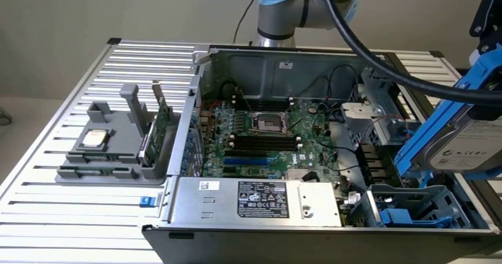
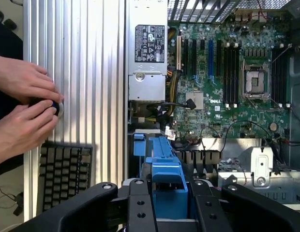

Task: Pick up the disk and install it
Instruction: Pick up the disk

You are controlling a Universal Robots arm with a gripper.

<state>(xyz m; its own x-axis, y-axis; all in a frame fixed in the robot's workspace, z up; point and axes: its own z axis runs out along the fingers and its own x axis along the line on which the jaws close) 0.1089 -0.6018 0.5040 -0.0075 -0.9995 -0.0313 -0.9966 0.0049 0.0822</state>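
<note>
Pick-up done, install pending; fingers clamp the disk, tilted at the exterior view's right edge, above the bay; seating it likely calls for squaring it with that slot.

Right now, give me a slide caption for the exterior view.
Gripper holds the disk in its blue carrier above the open computer case.

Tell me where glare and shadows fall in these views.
Exterior view: even light, ribbed silver metal table bright, grey computer case interior shaded. Wrist view: glare streaks on that table; black fingers gripping the blue-framed silver hard drive look dark.
</note>
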